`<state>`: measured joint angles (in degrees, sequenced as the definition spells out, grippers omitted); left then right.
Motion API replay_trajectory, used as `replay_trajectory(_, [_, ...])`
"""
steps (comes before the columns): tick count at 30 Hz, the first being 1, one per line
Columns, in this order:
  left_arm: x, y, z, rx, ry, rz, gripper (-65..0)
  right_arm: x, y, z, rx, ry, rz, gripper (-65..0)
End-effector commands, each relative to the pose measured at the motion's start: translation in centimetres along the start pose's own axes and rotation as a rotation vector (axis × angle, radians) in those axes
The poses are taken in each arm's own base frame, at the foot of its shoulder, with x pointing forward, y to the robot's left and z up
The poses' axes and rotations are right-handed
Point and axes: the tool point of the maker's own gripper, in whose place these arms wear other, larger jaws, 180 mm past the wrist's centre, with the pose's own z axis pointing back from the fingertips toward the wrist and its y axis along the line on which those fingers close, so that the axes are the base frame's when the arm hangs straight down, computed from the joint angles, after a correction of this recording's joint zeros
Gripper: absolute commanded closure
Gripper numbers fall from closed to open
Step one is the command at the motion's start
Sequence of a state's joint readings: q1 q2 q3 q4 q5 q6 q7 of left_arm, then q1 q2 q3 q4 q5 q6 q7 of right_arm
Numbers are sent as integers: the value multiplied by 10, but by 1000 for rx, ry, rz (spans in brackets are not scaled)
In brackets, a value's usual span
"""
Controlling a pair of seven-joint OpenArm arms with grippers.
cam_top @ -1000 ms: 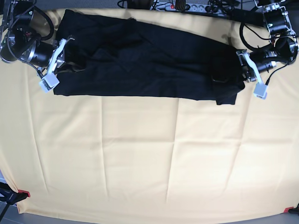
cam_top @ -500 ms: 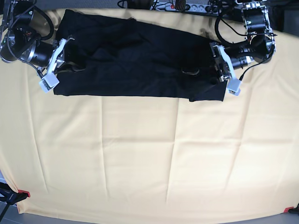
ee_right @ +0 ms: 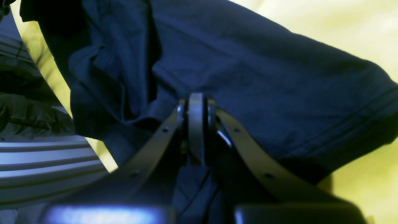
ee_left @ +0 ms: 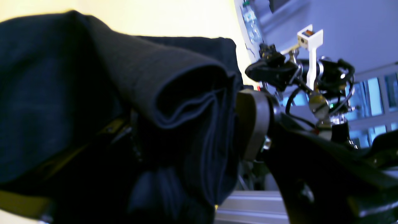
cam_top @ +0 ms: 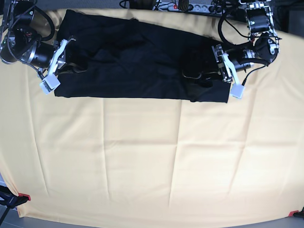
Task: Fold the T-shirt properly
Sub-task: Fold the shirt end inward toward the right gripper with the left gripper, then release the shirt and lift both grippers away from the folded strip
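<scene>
The black T-shirt lies stretched across the far part of the yellow tablecloth, its right end doubled back and bunched. My left gripper is at that right end. In the left wrist view the left gripper stands open, with a rolled fold of the T-shirt loose against one grey pad; the other finger is hidden by cloth. My right gripper is at the shirt's left end. In the right wrist view the right gripper is shut on a pinch of the T-shirt.
A power strip and cables run along the far edge behind the cloth. Red clamps hold the tablecloth at its near corners. In the left wrist view the other arm shows beyond the shirt.
My left gripper has moved left, carrying the shirt's right end inward over the body, and its jaws have opened. The right arm has stayed still, holding the left end.
</scene>
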<state>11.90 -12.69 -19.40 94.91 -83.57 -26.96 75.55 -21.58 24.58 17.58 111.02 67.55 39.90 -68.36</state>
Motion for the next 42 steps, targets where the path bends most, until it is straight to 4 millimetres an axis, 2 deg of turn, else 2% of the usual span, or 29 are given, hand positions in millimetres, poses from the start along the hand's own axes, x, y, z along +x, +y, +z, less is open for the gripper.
replay_trajectory(1, [6,-9,-2,-30,-5,-26,-390,10,0,5,2,-32,20,-45])
replay_trajectory(8, [24,-24,-16,-90,-36,-129,-390,10,0,5,2,-31,20,-45])
replay_trajectory(14, [32,-23,-10,-81,-26,-220,-385,10,0,5,2,-31,20,-45])
replay_trajectory(15, [34,-22,-6,-74,-37,-244,-358,10,0,5,2,-31,20,-45])
replay_trajectory(16, [38,-20,-2,-63,-49,-262,-296,10,0,5,2,-31,20,-45])
replay_trajectory(17, [41,-18,2,-52,-61,-272,-203,10,0,5,2,-31,20,-45])
replay_trajectory(18, [43,-17,5,-42,-69,-274,-81,10,0,5,2,-31,20,-45])
replay_trajectory(19, [43,-15,7,-35,-72,-273,0,10,0,5,2,-31,20,-45])
replay_trajectory(23, [29,5,4,65,-10,-273,0,13,1,5,10,-43,20,-45])
replay_trajectory(26, [19,22,2,156,37,-288,0,31,7,6,47,-104,29,-52])
replay_trajectory(27, [18,28,3,191,39,-285,0,38,6,7,46,-118,45,-75])
replay_trajectory(29, [14,41,7,259,43,-266,0,49,-1,10,2,-126,87,-162])
replay_trajectory(31, [5,52,13,322,72,-250,0,53,-20,17,-85,-117,113,-279])
replay_trajectory(33, [-3,59,18,357,93,-237,0,53,-42,30,-194,-118,57,-349])
replay_trajectory(37, [-5,62,24,370,105,-237,0,35,-88,69,-440,-98,-81,-358])
replay_trajectory(42, [0,55,22,332,76,-227,0,-8,-99,106,-560,-108,-258,-365])
